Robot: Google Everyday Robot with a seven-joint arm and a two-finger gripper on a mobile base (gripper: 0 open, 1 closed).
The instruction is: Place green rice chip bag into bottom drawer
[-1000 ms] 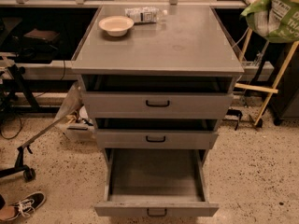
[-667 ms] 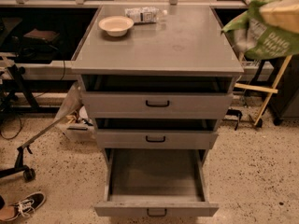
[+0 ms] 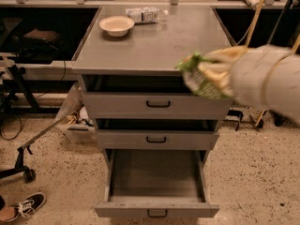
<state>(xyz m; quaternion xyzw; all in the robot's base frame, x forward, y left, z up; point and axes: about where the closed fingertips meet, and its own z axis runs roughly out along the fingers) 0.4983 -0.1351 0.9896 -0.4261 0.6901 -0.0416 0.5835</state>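
My gripper [image 3: 212,73] comes in from the right and is shut on the green rice chip bag [image 3: 198,84]. It holds the bag in the air in front of the cabinet's right front corner, higher than the cabinet top. The bag is crinkled, green with pale patches, and partly hidden by the fingers. The bottom drawer [image 3: 157,212] is pulled out wide and shows a bare grey floor, well below and to the left of the bag. The two upper drawers stand slightly open.
A beige bowl [image 3: 116,25] and a clear plastic water bottle [image 3: 145,14] lie at the back of the cabinet top [image 3: 154,46]. A shoe [image 3: 26,205] is on the floor at the lower left. A box of clutter [image 3: 77,125] and a wheeled stand leg [image 3: 23,168] sit left of the cabinet.
The gripper with the bag has swung from the upper right down and left, to in front of the cabinet's right front corner. The drawers have not moved.
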